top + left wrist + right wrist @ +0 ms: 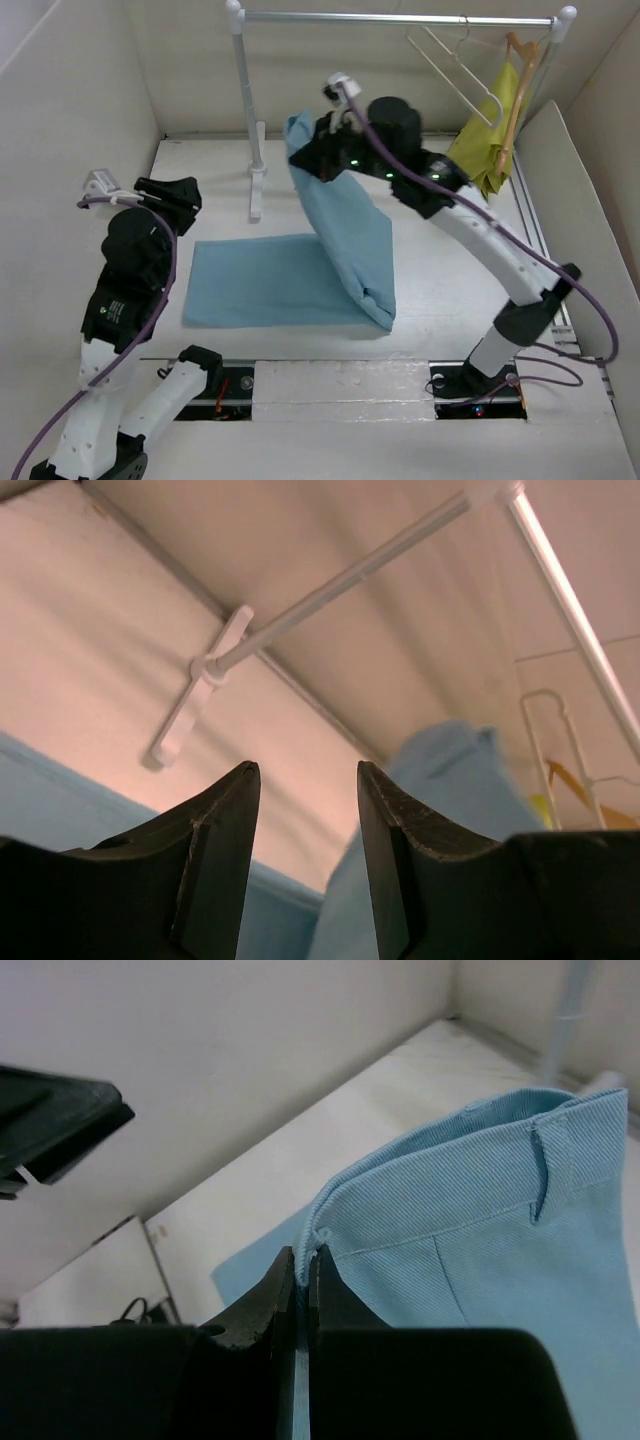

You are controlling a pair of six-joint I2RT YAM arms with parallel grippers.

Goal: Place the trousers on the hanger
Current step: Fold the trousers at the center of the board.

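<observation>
Plainly, the right hand (302, 1260) is pressed together on the waistband edge of the trousers (350, 240). Its two fingers meet with only a thin fold of blue cloth between them, well away from the belt loop. It holds that edge up in front of the rack (400, 17), below the rail and just right of the rack's left post. My guess at the reason is that raising the waist lets the legs hang, so the cloth can be fed over a bar.

From the pinch the trousers drop in a steep slope toward the near side and fold where they meet the surface (440, 300). The rest lies flat, spread leftward in front of the rack's foot.

The hanger (455, 70) hangs by its hook from the right part of the rack's rail, well apart from the pinched waistband and to its right. A tan wooden hanger (520, 70) carrying a yellow-green garment (490, 140) hangs just beyond it, toward the rack's right post.

The left hand (308, 775) is spread and holds nothing. It sits left of the rack's left post, near the flat end of the trousers, and is tilted up toward the rail. It is probably kept free to steady the hanger or the cloth.
</observation>
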